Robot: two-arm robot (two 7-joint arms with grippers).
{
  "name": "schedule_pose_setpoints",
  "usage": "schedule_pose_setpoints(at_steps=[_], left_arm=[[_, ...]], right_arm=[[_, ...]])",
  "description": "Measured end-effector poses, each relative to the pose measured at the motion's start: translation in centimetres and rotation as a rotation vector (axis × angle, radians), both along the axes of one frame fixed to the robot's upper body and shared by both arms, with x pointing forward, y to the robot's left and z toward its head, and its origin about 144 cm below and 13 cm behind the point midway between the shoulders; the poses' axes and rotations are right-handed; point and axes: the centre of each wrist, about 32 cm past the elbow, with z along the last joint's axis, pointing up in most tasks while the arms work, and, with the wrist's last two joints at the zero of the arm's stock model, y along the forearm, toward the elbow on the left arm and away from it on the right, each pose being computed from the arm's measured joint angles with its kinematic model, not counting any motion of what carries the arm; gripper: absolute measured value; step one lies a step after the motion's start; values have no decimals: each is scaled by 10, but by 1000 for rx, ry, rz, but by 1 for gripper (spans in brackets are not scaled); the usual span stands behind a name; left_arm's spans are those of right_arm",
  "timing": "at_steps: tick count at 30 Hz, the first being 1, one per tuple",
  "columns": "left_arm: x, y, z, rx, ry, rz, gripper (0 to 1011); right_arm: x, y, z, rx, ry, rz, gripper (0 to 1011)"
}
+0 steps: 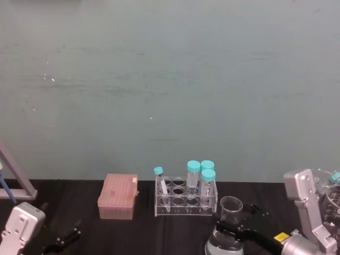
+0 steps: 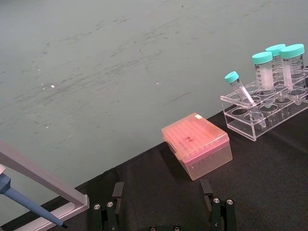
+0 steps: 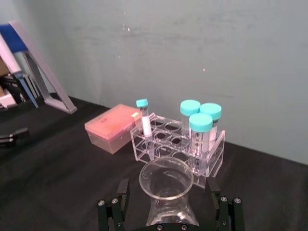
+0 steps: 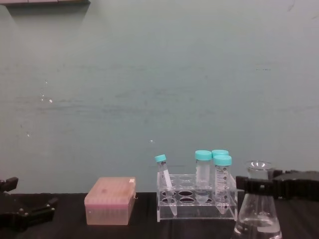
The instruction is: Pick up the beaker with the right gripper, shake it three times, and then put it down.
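Note:
The beaker (image 1: 230, 208) is a clear conical flask with a flared rim, standing on the black table just right of the tube rack, with clear liquid in its wide base (image 4: 258, 219). My right gripper (image 3: 167, 204) reaches in from the right, and its black fingers (image 3: 121, 199) stand on either side of the beaker's neck (image 3: 166, 179) with gaps showing, so it is open. In the chest view its jaws (image 4: 259, 185) cross in front of the neck. My left gripper (image 2: 161, 192) rests low at the near left, open and empty.
A clear rack (image 1: 186, 199) with teal-capped tubes stands at centre. A pink tip box (image 1: 118, 196) lies to its left. A pipette stand (image 1: 16, 180) is at the far left. More glassware (image 1: 332, 194) sits at the right edge behind my right arm.

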Motion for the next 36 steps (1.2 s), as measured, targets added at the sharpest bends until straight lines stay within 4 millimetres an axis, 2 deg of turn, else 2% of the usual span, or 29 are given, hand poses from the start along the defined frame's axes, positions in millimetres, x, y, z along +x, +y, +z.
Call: schedule_pose_setpoints(at_steps=[17, 27, 36], left_arm=[[0, 0, 0, 0, 0, 0, 1000], [0, 0, 0, 0, 0, 0, 1000], [0, 0, 0, 0, 0, 0, 1000]], right_arm=[[-9, -20, 1, 164, -230, 32, 1000], [-9, -24, -4, 89, -290, -209, 1000], [-8, -27, -15, 76, -170, -400, 1000]])
